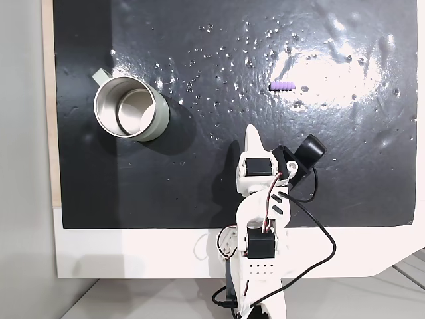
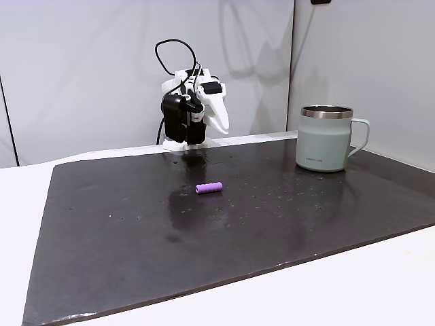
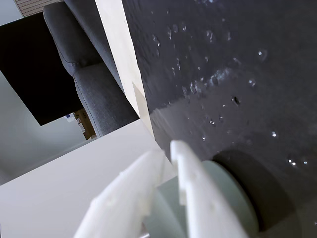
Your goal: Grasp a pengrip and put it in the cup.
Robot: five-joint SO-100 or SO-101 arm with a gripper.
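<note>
1. The gripper [image 1: 252, 135] sits folded back close to the arm's base, its white fingers drawn together with nothing between them; in the wrist view [image 3: 166, 148] only a thin slit separates the two tips.
2. In a fixed view from the front, the gripper [image 2: 221, 125] hangs above the far edge of the dark mat [image 2: 136, 238], pointing downward, and touches nothing.
3. The pengrip [image 1: 283, 86] is a small purple tube lying on its side on the mat, out in the open, well apart from the gripper and from the cup.
4. In the front fixed view the pengrip [image 2: 209, 187] lies near the middle of the mat, between the arm at the back and the near edge.
5. The cup [image 1: 129, 108] stands upright on the mat's left part in the view from above, its shiny inside bare, its handle tab pointing to the upper left.
6. In the front fixed view the cup [image 2: 325, 139] stands on the right, handle to the right, its wall pale grey-green.
7. In the wrist view the cup [image 3: 228, 193] shows just behind the gripper's tips.
8. Small shiny specks [image 1: 249, 43] dot the mat's surface.
9. The mat lies on a white bench [image 2: 380, 285].
</note>
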